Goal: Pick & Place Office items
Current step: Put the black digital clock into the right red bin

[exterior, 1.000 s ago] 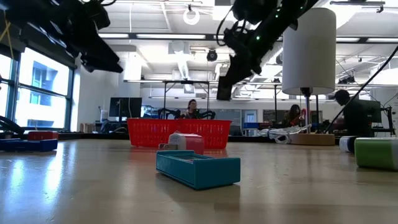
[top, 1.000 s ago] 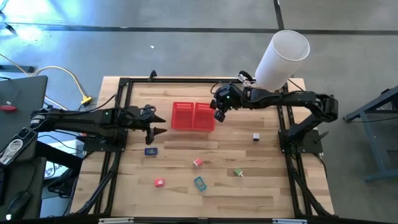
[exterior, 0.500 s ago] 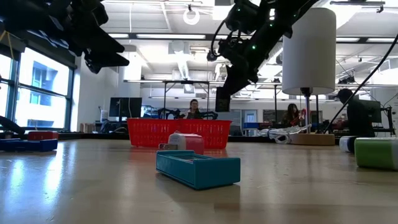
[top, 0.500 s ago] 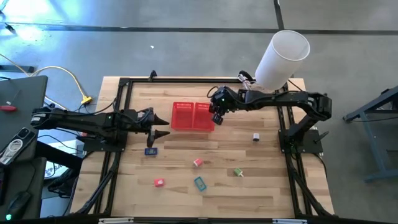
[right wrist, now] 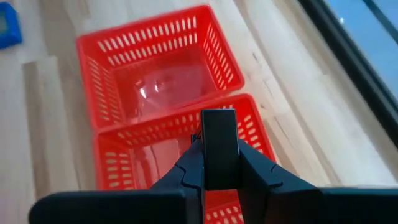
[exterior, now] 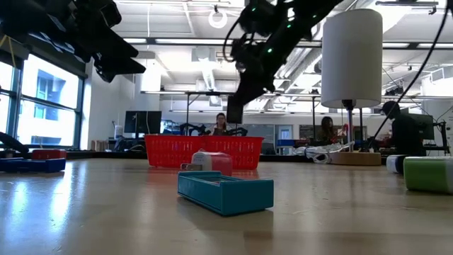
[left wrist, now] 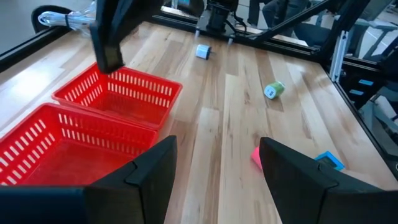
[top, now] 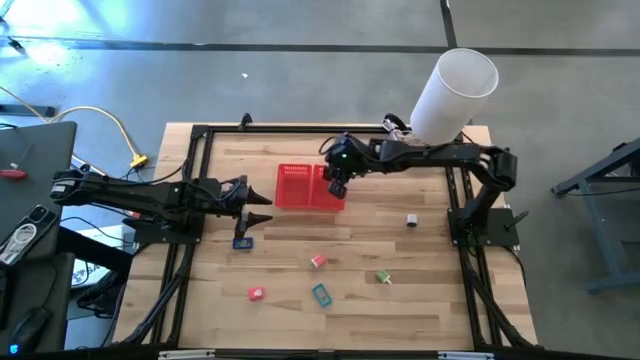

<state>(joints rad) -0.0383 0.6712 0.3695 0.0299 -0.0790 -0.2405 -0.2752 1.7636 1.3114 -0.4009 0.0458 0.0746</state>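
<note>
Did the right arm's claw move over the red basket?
Yes. The right gripper slid toward the left arm's side, from the red basket's outer edge to above its nearer compartment.

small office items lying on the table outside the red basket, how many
6: the dark blue item by the left gripper, pale pink item mid-table, red-pink item, teal item, green item, white item. A black item sits in the right gripper.

basket (top: pixel 310 187) mid-table, rear | office items (top: pixel 320 262) scattered in front | cylinder (top: pixel 452 94) behind-right
</note>
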